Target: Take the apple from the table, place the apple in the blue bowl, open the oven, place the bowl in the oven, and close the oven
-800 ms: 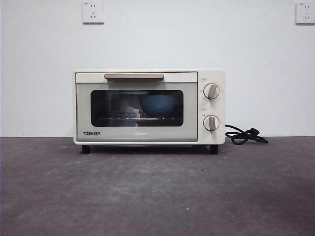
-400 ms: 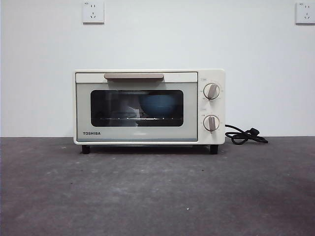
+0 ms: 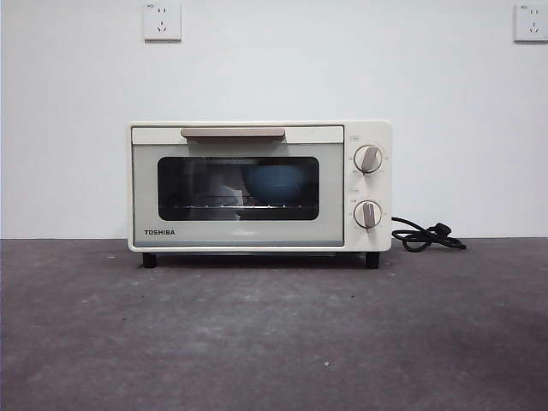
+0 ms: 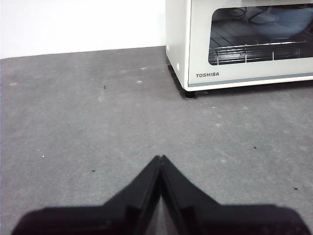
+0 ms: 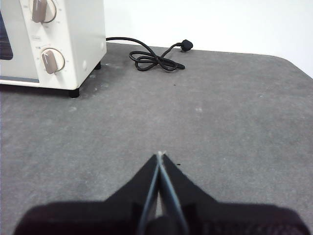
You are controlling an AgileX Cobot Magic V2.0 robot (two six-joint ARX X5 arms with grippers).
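The cream-white TOSHIBA oven stands at the back of the table with its glass door closed. Through the window I see the blue bowl on the wire rack; the left wrist view shows the oven and the bowl too. The apple is hidden from view. My left gripper is shut and empty over bare table, well short of the oven's left corner. Off the oven's knob side, my right gripper is shut and empty. Neither gripper shows in the front view.
A black power cord lies coiled on the table right of the oven, also seen as the cord in the right wrist view. Two wall sockets sit high on the white wall behind.
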